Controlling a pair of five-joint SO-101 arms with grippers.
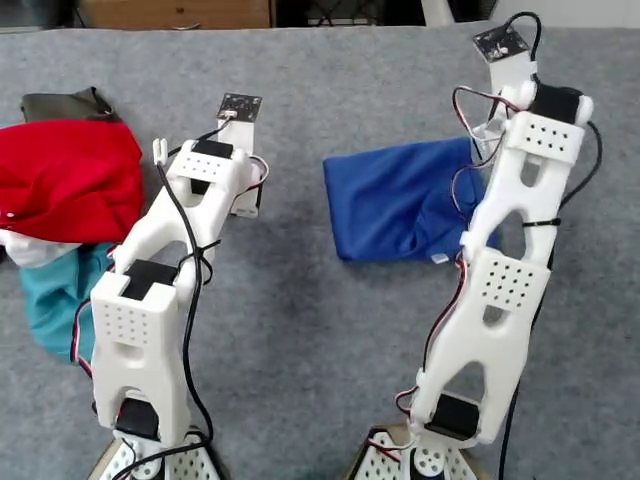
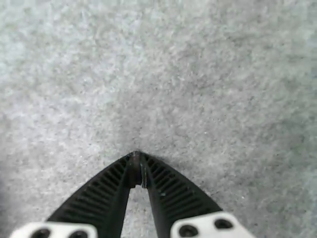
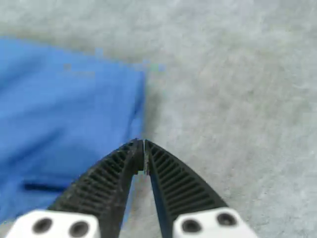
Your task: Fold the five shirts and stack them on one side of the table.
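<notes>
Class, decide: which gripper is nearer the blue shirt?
Right. The right gripper is at the blue shirt's edge; the left gripper is over bare table, apart from it.

Grey felt covering (image 1: 300, 330) stretches across the work surface, its nap finely speckled up close. Beyond its far edge a brown wooden panel (image 1: 175, 12) stands beside a dark gap (image 1: 340, 12), with a pale white surface (image 1: 570, 10) towards the corner.

Grey table (image 1: 300, 330) with blue shirt (image 1: 400, 200) and shirt heap (image 1: 70, 180), perhaps four.
</notes>
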